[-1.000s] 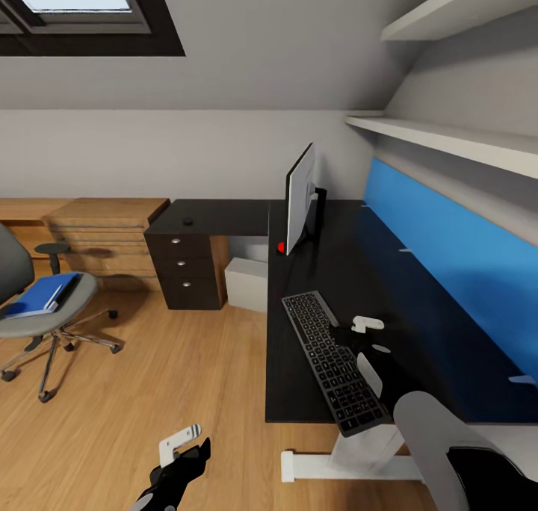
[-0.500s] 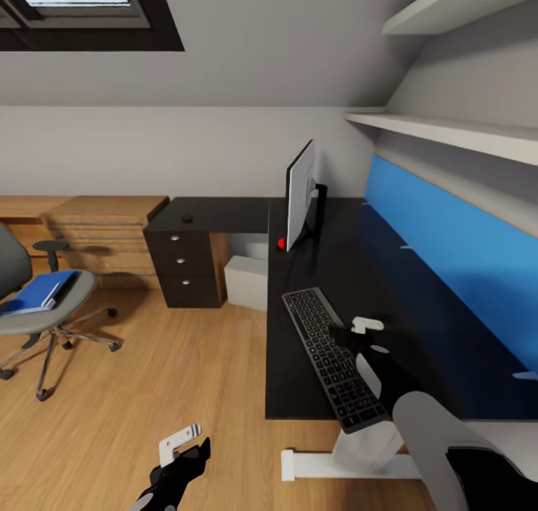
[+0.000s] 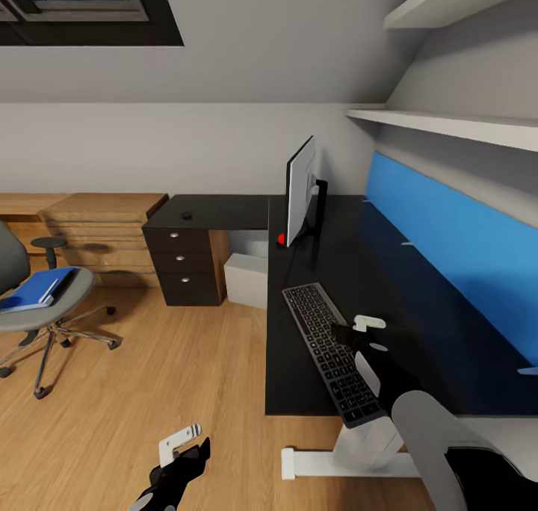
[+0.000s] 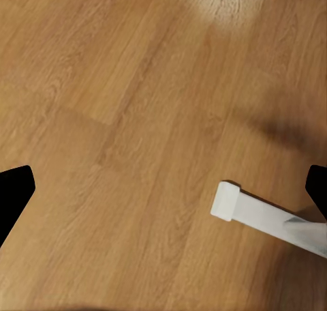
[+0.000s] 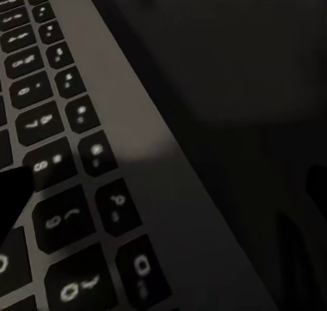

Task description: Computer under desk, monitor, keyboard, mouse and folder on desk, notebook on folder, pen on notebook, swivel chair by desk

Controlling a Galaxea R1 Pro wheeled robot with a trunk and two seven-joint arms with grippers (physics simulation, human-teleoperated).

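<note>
The black desk [image 3: 314,272] carries the monitor [image 3: 301,191], seen edge-on, and the keyboard [image 3: 329,344], whose near end juts over the desk's front edge. My right gripper [image 3: 363,333] hovers open at the keyboard's right edge; in its wrist view the keyboard [image 5: 61,154] lies just under the open gripper [image 5: 163,188]. The mouse [image 3: 186,216] sits on the drawer wing. Under the desk stands the computer [image 3: 246,279]. The blue folder [image 3: 31,290] lies on the swivel chair [image 3: 52,313]. A dark strip beside it may be the notebook. The pen is out of view. My left gripper [image 3: 181,445] [image 4: 163,188] hangs open over the floor.
A wooden dresser [image 3: 104,231] stands at the far left wall. A blue wall panel [image 3: 448,249] backs the desk, with shelves [image 3: 448,126] above. The desk's white foot [image 3: 336,462] [image 4: 266,219] rests on the wood floor [image 3: 172,361].
The whole picture has drifted a little, so the camera moved. Both grippers keep the same pose, and nothing was taken hold of or let go.
</note>
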